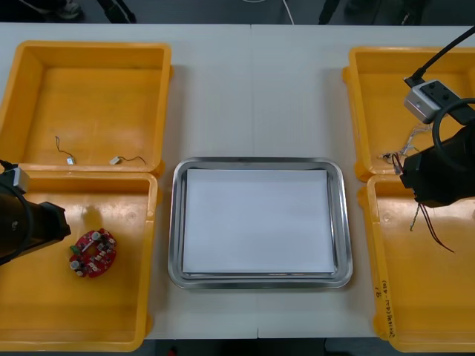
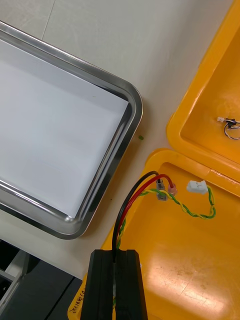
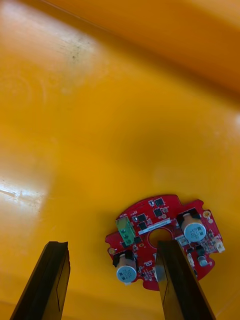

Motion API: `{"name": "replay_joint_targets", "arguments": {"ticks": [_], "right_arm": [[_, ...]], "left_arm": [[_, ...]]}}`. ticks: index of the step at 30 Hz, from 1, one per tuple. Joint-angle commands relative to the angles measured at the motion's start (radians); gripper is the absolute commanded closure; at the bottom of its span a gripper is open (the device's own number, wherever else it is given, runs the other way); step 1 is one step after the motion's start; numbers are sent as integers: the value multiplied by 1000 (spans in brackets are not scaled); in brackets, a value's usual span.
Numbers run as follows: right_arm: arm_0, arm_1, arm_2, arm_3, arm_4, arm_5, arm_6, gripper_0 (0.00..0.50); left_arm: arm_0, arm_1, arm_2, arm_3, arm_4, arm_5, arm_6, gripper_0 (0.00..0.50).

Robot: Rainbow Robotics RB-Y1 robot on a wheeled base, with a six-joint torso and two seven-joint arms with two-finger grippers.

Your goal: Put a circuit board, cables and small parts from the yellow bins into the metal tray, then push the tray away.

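Note:
My right gripper [image 2: 117, 282] is shut on a red and yellow cable [image 2: 150, 192] that also has a black strand. The cable arcs out from the fingers to a white plug [image 2: 196, 187] over the corner of the near right yellow bin [image 2: 200, 270]. In the front view its wires [image 1: 429, 226] dangle below the right arm [image 1: 441, 178]. My left gripper [image 3: 112, 285] is open low over the near left bin [image 1: 44, 311]. A round red circuit board [image 3: 155, 227] lies just beyond its fingers, partly behind one fingertip [image 3: 175, 270]. The metal tray [image 1: 176, 222], white inside, sits between the bins.
The far left bin [image 1: 89, 52] holds two small cables [image 1: 65, 153] near its front wall. In the far right bin [image 1: 371, 96] a tangle of cables [image 1: 397, 152] lies beside the right arm. Bare table runs beyond the tray.

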Motion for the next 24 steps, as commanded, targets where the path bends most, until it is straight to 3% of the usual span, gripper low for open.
{"name": "replay_joint_targets", "arguments": {"ticks": [1,24], "right_arm": [[-24,-40,12,-26,8,4,26,500],[-24,-40,12,-26,1,4,31,500]], "left_arm": [[34,-37,-9,-9,-49,-19,133,0],[88,-100,-37,25,-63,-96,134,0]]}}
